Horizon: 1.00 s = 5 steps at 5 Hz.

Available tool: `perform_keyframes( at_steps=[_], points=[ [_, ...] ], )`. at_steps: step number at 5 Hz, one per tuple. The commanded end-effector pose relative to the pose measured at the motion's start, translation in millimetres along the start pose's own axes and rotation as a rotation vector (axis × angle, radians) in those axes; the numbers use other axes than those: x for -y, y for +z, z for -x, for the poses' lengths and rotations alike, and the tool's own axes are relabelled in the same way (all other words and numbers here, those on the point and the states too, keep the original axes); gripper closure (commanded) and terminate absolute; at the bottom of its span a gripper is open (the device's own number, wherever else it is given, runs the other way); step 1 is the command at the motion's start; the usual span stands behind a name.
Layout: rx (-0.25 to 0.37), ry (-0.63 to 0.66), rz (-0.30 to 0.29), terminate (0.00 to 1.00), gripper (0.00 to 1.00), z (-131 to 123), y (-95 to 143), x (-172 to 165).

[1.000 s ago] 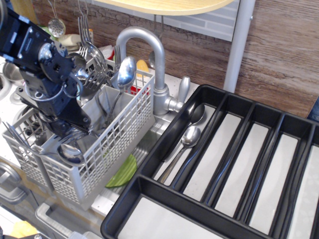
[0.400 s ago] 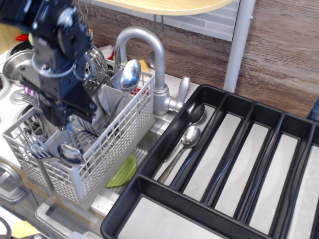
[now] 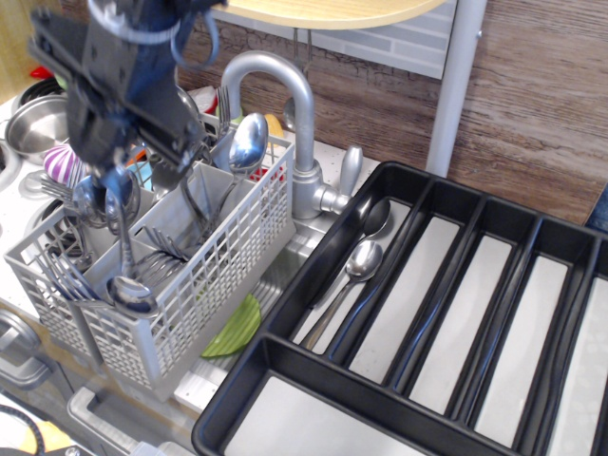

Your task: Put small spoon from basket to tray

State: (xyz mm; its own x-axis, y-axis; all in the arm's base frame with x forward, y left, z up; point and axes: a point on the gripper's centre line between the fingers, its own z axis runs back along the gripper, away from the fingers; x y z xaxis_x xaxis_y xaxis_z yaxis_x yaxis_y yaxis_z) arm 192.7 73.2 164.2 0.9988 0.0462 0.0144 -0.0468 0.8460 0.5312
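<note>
Pincer (image 3: pixel 114 195) higher now, small spoon (image 3: pixel 125 255) pinched.

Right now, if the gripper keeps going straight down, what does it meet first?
Probably the basket: the gripper hangs over its front-left compartments with a spoon dangling below it, its handle already at the rim. Depth is unclear.

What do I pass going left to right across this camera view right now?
Claw over the basket → grey faucet → two spoons in the tray's leftmost slot → rest of the black tray.
</note>
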Motion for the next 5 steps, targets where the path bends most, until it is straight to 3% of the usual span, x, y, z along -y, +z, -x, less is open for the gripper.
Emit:
perform_keyframes(
  at_steps=[1,2,3,5],
  points=[
    [0.057,-0.045,-0.043,0.00,1.00,-7.3,58.7,-13.1],
    [0.053,-0.105,-0.019,0.00,1.00,-32.2,84.4,-10.4],
    [0.067,-0.107,0.013,0.00,1.00,-60.3,93.1,2.7],
    [0.089,-0.074,0.120,0.00,1.00,-89.2,54.7,29.6]
  ],
)
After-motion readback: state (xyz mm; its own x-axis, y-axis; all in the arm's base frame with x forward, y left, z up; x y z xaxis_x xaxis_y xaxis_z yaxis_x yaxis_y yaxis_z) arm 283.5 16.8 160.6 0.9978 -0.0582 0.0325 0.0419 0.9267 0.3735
